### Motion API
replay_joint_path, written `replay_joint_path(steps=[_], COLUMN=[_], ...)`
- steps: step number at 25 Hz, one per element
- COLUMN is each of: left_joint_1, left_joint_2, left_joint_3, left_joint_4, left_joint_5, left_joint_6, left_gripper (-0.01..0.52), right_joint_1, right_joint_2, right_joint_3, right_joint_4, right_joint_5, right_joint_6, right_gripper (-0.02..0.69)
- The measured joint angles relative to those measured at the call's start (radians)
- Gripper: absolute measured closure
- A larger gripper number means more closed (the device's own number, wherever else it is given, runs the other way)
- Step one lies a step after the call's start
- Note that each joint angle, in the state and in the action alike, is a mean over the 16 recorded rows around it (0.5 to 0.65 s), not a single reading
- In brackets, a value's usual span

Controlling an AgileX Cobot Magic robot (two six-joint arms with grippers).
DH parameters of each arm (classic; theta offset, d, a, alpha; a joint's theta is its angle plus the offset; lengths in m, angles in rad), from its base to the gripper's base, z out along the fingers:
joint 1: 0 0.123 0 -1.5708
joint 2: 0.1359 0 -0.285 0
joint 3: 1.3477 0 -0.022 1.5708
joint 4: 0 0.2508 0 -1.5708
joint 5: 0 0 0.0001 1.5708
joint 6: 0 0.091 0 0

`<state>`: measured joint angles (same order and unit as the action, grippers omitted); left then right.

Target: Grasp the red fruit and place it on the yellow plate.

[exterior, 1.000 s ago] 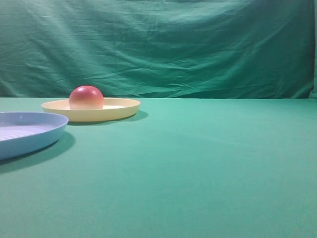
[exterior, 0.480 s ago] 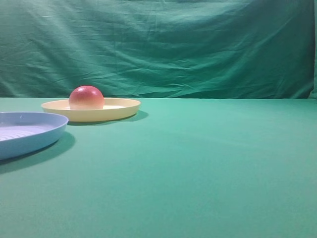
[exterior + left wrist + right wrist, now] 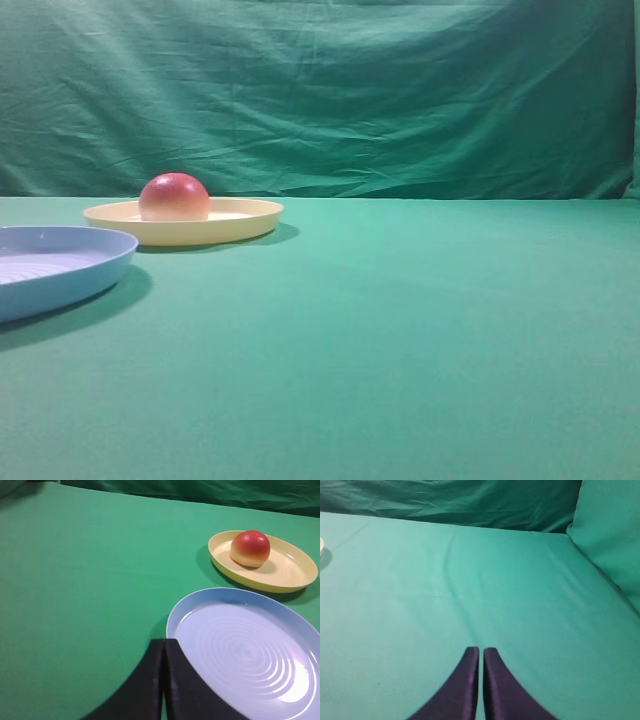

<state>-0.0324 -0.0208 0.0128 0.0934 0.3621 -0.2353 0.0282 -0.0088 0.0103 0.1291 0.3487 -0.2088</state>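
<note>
Red on top and pale at its base, the fruit already sits inside the yellow plate, far and to the right of your left gripper, whose fingers, like the right gripper's, are pressed together and empty.

No readable text, label or number shows anywhere
</note>
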Motion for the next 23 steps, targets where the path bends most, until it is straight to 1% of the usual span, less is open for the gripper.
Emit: replay_joint_path(steps=[23], left_joint_1=[0.0], left_joint_2=[0.0], left_joint_3=[0.0], left_joint_4=[0.0], left_joint_5=[0.0], left_joint_6=[0.0], left_gripper=[0.514], right_joint_1=[0.0], right_joint_2=[0.0], right_joint_3=[0.016], right_joint_4=[-0.015], right_joint_5=[0.033], right_joint_6=[0.009], right_gripper=[0.665])
